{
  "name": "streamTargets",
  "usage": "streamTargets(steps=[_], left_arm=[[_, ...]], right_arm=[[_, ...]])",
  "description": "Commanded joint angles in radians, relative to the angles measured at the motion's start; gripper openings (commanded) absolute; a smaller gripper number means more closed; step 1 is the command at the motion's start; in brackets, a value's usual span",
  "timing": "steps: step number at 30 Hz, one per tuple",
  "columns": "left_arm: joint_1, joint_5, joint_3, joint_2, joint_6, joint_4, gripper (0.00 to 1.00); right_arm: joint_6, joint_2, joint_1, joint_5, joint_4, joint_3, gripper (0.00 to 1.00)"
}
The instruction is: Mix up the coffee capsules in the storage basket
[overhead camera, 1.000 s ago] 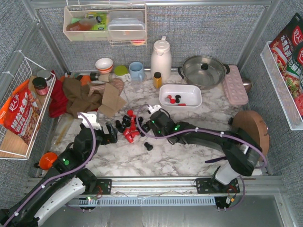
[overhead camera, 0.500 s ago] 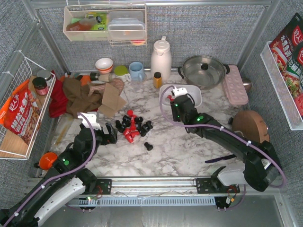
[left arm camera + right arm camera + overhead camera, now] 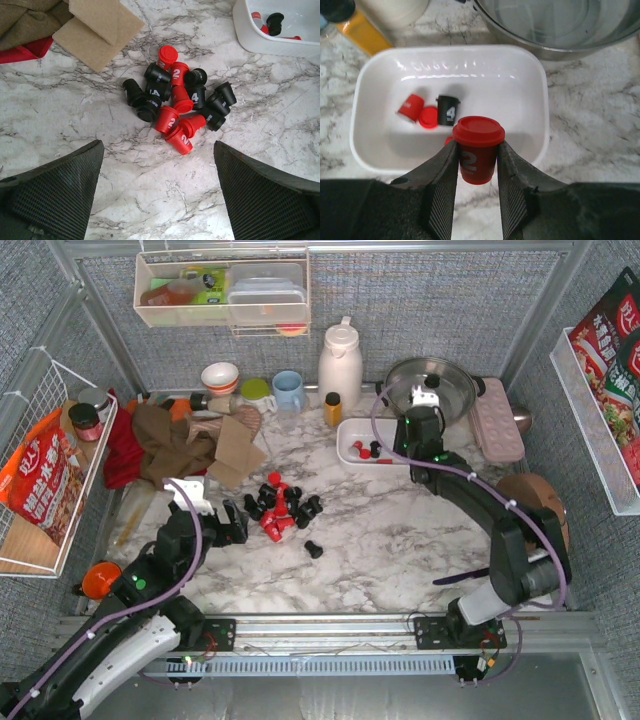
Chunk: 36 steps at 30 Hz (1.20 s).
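A heap of red and black coffee capsules (image 3: 280,508) lies mid-table, and one black capsule (image 3: 314,549) sits apart nearer the front. In the left wrist view the heap (image 3: 177,107) is just ahead of my left gripper (image 3: 159,200), which is open and empty above bare marble. The white storage basket (image 3: 535,90) holds three red capsules (image 3: 411,106) and a black one (image 3: 448,110). My right gripper (image 3: 476,150) is shut on an upright red capsule (image 3: 478,132) over the basket's near rim. From above, that gripper (image 3: 404,448) covers the basket's (image 3: 348,440) right half.
Behind the basket stand a steel pot (image 3: 430,388), a white jug (image 3: 340,362) and a black-capped yellow bottle (image 3: 333,408). A pink dimpled tray (image 3: 497,420) lies to the right. Cloths and cardboard (image 3: 190,440) are at the back left, and a round wooden board (image 3: 530,510) at the right.
My right arm has carried the red capsule from the heap back and to the right, up to the basket. The left arm has stayed still.
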<state>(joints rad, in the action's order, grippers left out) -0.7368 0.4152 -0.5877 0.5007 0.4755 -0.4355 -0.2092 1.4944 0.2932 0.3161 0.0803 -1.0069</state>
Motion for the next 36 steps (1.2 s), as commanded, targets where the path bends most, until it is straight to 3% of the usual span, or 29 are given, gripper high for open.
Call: streamTargets(steps=[1, 8, 18, 20, 29, 32, 34, 36], left_arm=[[0.002, -0.006, 0.001, -0.008, 0.0, 0.014, 0.99], [0.001, -0.007, 0.001, -0.001, 0.001, 0.015, 0.99], [0.002, -0.005, 0.0, 0.005, 0.0, 0.014, 0.99], [0.001, -0.003, 0.0, 0.004, 0.0, 0.014, 0.99], [0.001, 0.001, -0.001, 0.004, 0.003, 0.011, 0.99], [0.001, 0.001, -0.001, 0.001, 0.005, 0.01, 0.99], [0.002, -0.001, -0.001, 0.0, 0.004, 0.011, 0.99], [0.002, -0.001, -0.001, 0.0, 0.005, 0.01, 0.99]], right_arm=[[-0.069, 0.108, -0.058, -0.078, 0.075, -0.065, 0.32], [-0.117, 0.281, -0.116, -0.135, -0.006, -0.162, 0.45], [-0.063, 0.246, -0.11, -0.12, -0.094, -0.161, 0.8], [-0.035, 0.205, -0.097, -0.089, -0.121, -0.149, 0.98], [0.107, 0.025, 0.009, 0.104, -0.255, -0.125, 0.99], [0.023, -0.039, 0.006, 0.134, -0.266, -0.097, 0.99], [-0.1, -0.071, -0.001, 0.233, -0.298, -0.082, 0.99], [-0.144, -0.096, -0.021, 0.17, -0.358, -0.085, 0.99]])
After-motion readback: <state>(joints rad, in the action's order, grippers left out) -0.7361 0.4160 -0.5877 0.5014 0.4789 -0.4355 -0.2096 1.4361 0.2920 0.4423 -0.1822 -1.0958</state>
